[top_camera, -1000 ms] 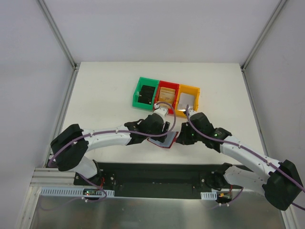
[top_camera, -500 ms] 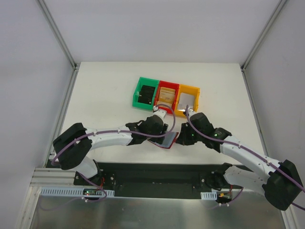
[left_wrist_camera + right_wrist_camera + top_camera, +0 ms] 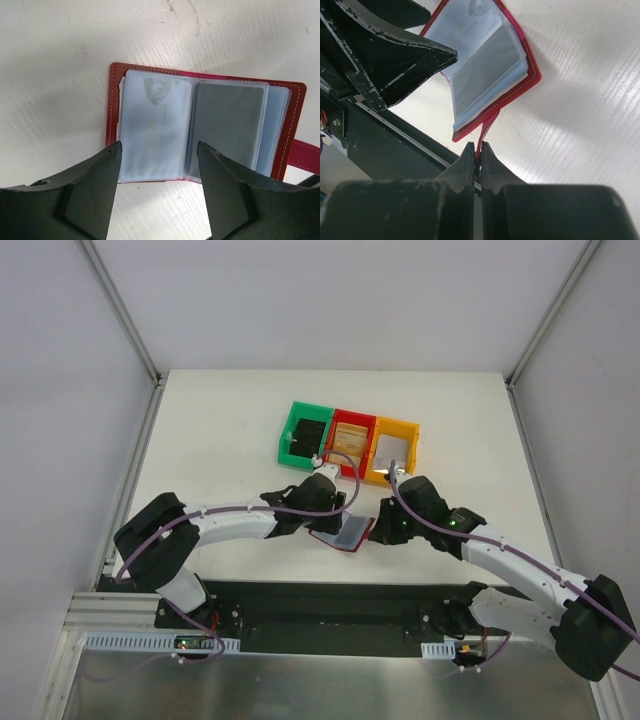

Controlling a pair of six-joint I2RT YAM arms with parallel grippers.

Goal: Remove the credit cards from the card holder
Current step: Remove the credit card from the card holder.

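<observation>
Right claw point(image 3: 477, 155) clamps the strap point(image 3: 486, 127) of the open card holder point(image 3: 155, 115); left claw point(image 3: 159, 146), spread above, must next pinch a card point(image 3: 227, 125).

Card holder point(image 3: 345, 532) lying open on the worktop, sleeves facing up.
Its dark red cover with pale stitching is spread wide just ahead of the left jaws, which stand apart and clear of it. Clear sleeves show a pale card point(image 3: 152, 127) with a faint crest on the left and a grey card point(image 3: 227, 125) on the right. The short red strap point(image 3: 487, 125) runs off one edge and is pinched in the right jaws.
</observation>
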